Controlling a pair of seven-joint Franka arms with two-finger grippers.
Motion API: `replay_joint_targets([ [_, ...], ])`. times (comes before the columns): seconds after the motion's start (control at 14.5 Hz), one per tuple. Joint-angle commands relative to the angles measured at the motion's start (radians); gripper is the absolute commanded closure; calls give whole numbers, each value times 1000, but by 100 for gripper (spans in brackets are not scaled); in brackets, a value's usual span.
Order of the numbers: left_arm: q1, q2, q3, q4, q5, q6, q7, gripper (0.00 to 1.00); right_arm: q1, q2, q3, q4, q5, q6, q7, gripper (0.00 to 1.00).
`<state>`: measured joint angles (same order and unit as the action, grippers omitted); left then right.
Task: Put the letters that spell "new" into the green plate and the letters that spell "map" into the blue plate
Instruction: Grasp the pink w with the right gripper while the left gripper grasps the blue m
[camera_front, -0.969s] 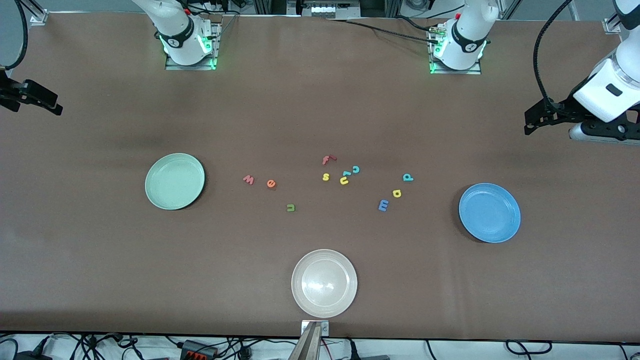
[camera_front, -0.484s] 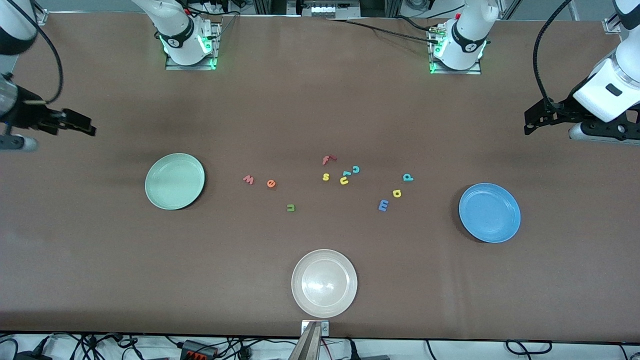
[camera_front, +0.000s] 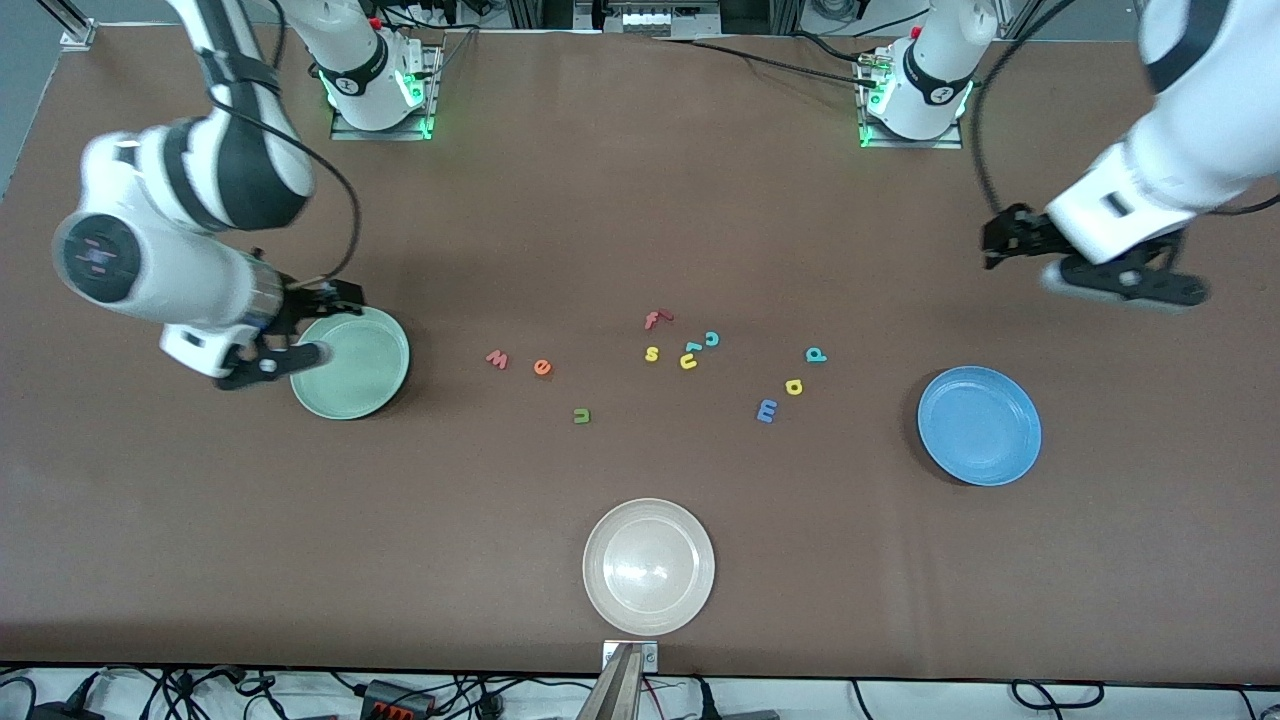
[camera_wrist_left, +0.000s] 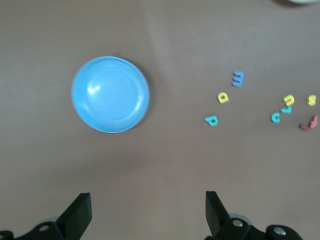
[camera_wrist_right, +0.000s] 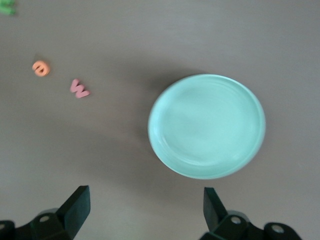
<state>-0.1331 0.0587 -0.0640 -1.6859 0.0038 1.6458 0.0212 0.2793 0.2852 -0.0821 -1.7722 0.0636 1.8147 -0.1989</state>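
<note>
Over the green plate's edge, the right gripper hung with fingers apart; the left gripper, likewise spread, hung near the blue plate; no letter was sorted, so next came reaching the salmon w.

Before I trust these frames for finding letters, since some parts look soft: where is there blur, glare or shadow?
Front view: both arms are smeared by motion, the letters stay crisp, and the beige plate carries a glare patch. Left wrist view: highlights on the blue plate; the letters beside it look soft. Right wrist view: the green plate casts a dark shadow; the w is slightly blurred.
</note>
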Motion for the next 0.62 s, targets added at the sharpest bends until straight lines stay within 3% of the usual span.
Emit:
replay_joint_targets([
  [0.0,-68,116,4,28,7,29,0,0,63,23,-8,-3,4,32,-66,0],
  [0.28,-167,324,4,132,13,57,-7,0,167,116,-8,-59,5,245,-152,0],
  [0.55,-183,409,0,115,7,256,-7,0,236,216,-8,-58,4,356,-256,4],
])
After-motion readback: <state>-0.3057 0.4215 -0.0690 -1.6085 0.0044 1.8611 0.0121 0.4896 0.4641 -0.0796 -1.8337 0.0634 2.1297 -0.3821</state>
